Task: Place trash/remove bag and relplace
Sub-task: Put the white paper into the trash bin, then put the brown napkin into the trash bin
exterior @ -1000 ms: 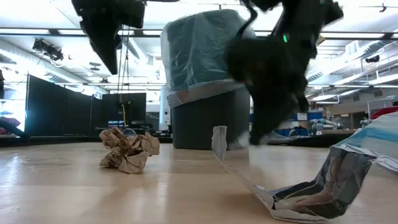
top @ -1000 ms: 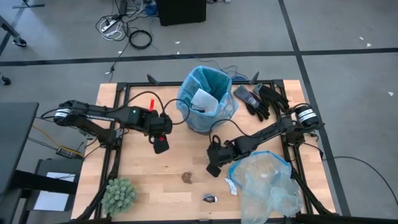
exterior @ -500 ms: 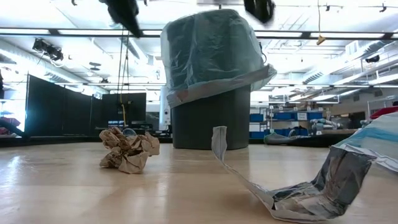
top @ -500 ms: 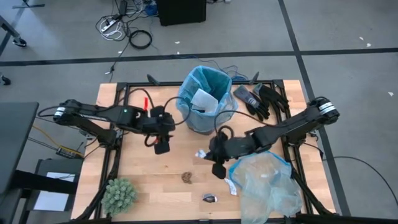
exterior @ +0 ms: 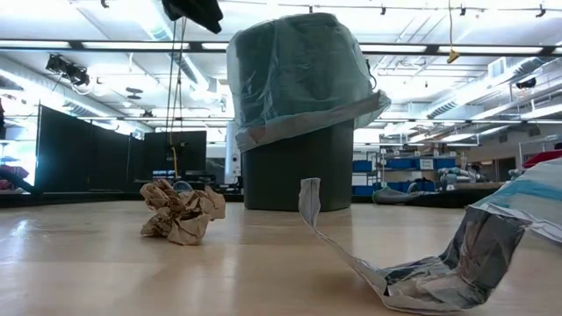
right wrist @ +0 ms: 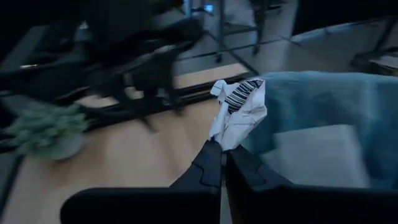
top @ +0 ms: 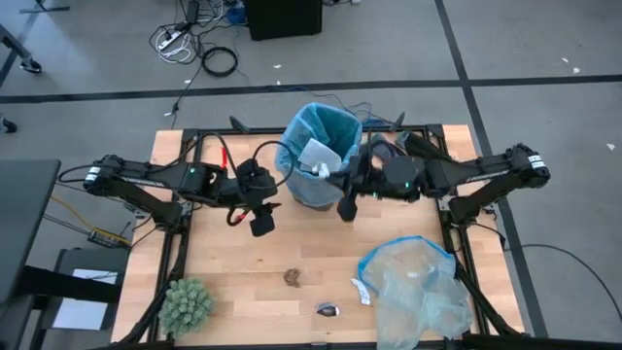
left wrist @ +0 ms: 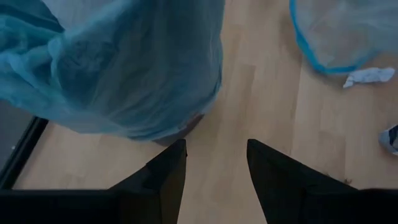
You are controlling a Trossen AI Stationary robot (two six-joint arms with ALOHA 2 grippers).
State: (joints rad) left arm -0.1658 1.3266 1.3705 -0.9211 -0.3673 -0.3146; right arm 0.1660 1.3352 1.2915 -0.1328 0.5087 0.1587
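Note:
A dark bin [top: 321,156] lined with the sky-blue bag [left wrist: 118,68] stands at the table's far middle, with white paper inside. My right gripper [right wrist: 222,163] is level with the bin's rim on its right side, shut on a crumpled white wrapper with black stripes [right wrist: 239,112]. My left gripper [left wrist: 214,163] hangs open above the table, left of and nearer than the bin, with nothing between its fingers. More trash lies on the wood: a brown paper wad [exterior: 182,211], a foil wrapper [top: 328,309] and a white scrap [top: 362,290]. My right gripper pinches the wrapper's lower end [right wrist: 219,142] between its two fingertips. The fingers come nearly level from the table's right. The wrapper sticks out beyond the tips, lifted clear of the table, next to the bag's rim [right wrist: 311,84].
A pale, clear plastic bag with a blue rim [top: 418,287] lies at the near right. A green spiky plant ball [top: 185,306] sits at the near left corner. Black gloves [top: 413,146] lie at the far right, behind my right arm. Bare wood shows in the table's middle.
My right gripper has risen from the table beside the pale bag with the white wrapper, gone toward the far edge up to the bin's rim, and tipped from pointing down to nearly level. My left gripper has risen a little and tipped up.

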